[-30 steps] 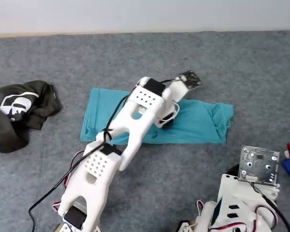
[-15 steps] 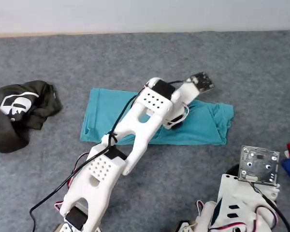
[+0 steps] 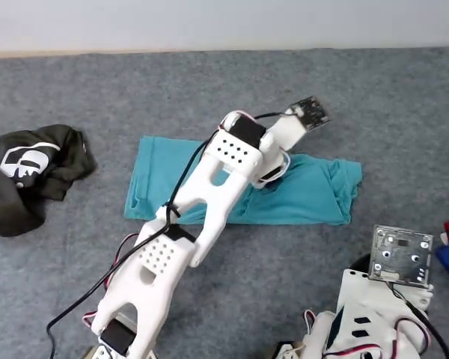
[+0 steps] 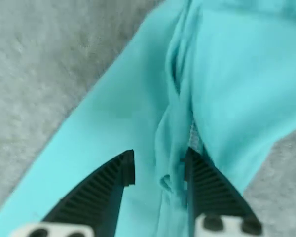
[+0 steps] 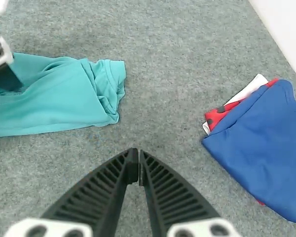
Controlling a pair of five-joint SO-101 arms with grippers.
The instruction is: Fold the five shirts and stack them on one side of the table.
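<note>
the teal shirt (image 3: pixel 307 196) is judged mid-fold: the left gripper (image 4: pixel 159 160) is spread open astride a raised crease (image 4: pixel 175 111), which should next be pinched. the right gripper (image 5: pixel 138 165) is pressed closed, empty.

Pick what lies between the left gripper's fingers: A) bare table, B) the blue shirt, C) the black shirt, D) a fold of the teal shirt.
D: the left wrist view shows the left gripper open, a raised fold of the teal shirt between its fingers.

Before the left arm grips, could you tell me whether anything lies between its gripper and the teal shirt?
Nothing visible does; the open left gripper is right above the teal shirt, straddling a raised fold.
</note>
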